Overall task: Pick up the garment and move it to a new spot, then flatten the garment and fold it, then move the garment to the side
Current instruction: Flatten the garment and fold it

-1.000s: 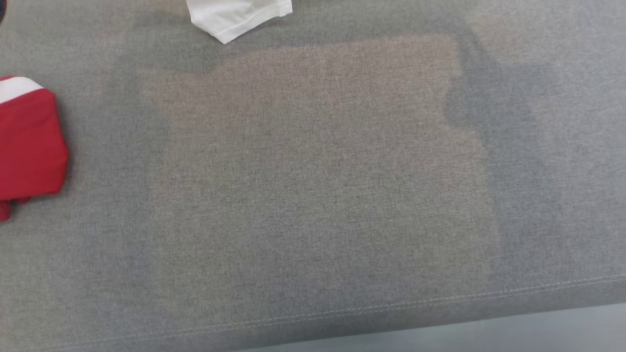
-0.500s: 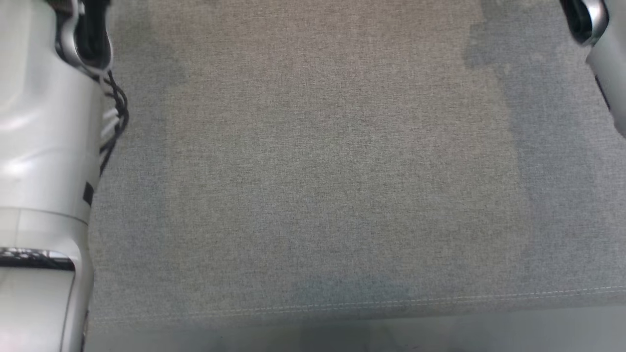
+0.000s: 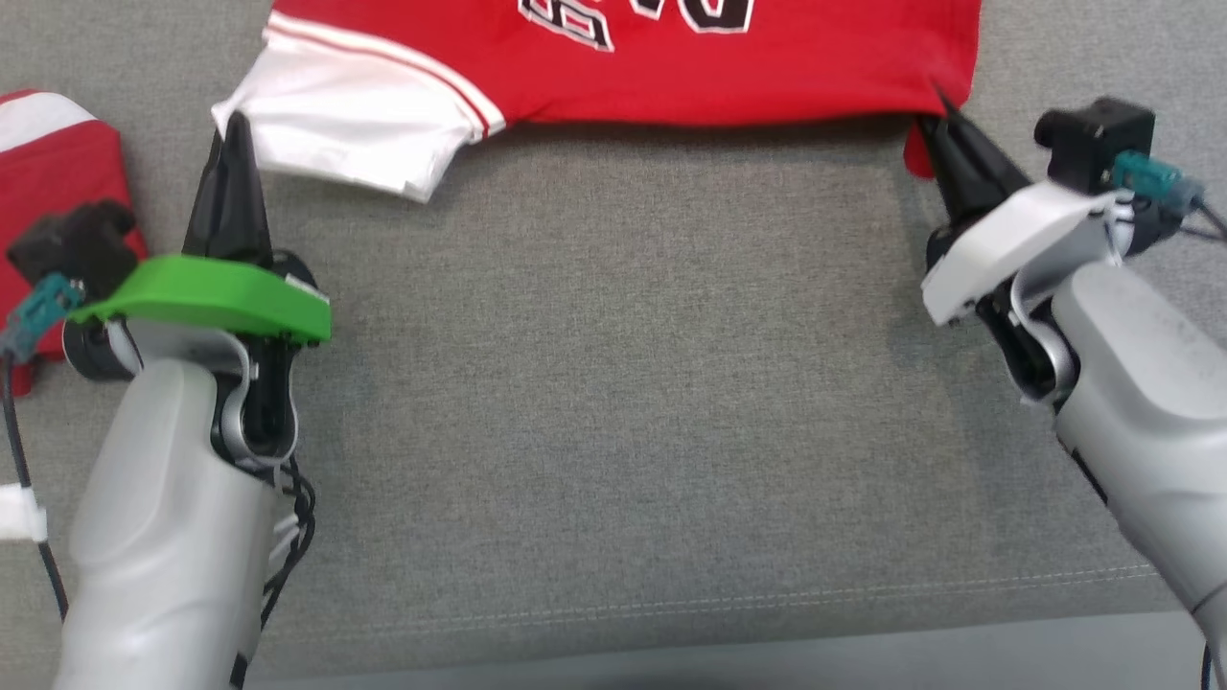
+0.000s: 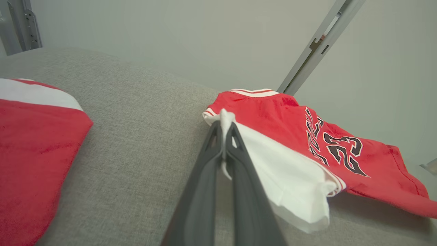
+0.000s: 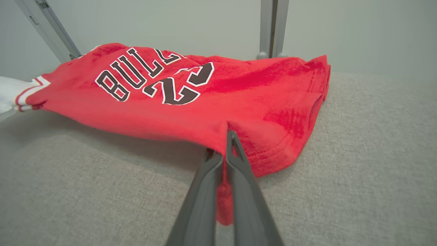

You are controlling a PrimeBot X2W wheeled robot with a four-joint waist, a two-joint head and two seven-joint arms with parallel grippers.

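Jersey [image 3: 671,57] – red, with "BULLS 23" in black lettering and white sleeves – is pinched at two places along its near edge, stretched across the far part of the grey upholstered surface [image 3: 613,383]. The left gripper [image 3: 233,120] has its two dark fingers pressed together on the edge of the white sleeve [image 3: 355,125], a small tuft of white cloth poking out past the tips. Its fingers point straight away from the robot, and the pale forearm behind the green wrist cover rises from the lower left of the head view. The right gripper [image 3: 935,101] is clamped on the red hem corner, with a flap of red cloth hanging between the fingers; this arm comes in from the lower right and leans inward. Between the two grips the near edge is lifted clear of the surface, casting a shadow beneath. A second red-and-white garment [image 3: 67,163] lies folded just beside the left wrist.
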